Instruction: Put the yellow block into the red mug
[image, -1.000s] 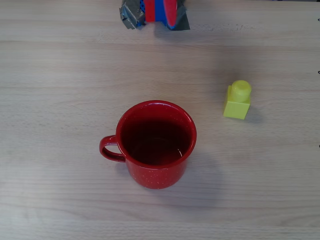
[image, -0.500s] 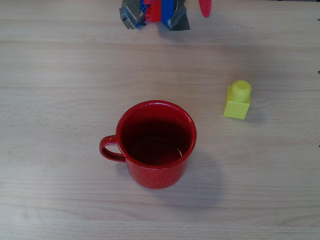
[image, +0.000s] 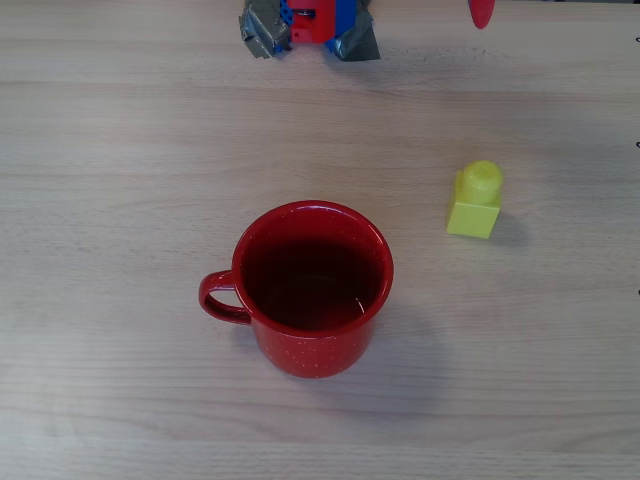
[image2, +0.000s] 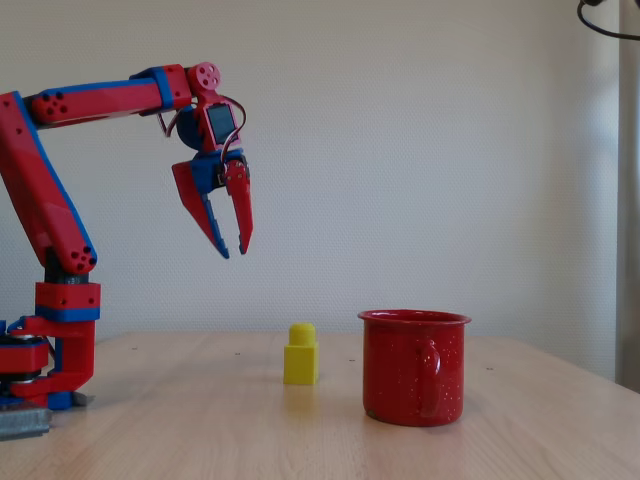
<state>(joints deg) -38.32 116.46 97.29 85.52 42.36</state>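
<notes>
Pale wood-grain desk (image: 120, 150), laminate with long streaks running left to right in the overhead view, matte and evenly lit. Soft, faint shadows on its surface, falling toward the right and lower side in that view. Seen from the side in the fixed view, same desk (image2: 200, 440) in a warm light tan, stretching back to meet a plain wall (image2: 420, 150). Wall off-white with a fine textured finish, bare, slightly brighter toward the right. Along the right edge, a vertical pale strip (image2: 630, 200), perhaps a frame or curtain; cannot tell which. Dark cable loop (image2: 605, 20) at the top right corner. Diffuse, daylight-like illumination overall.
</notes>
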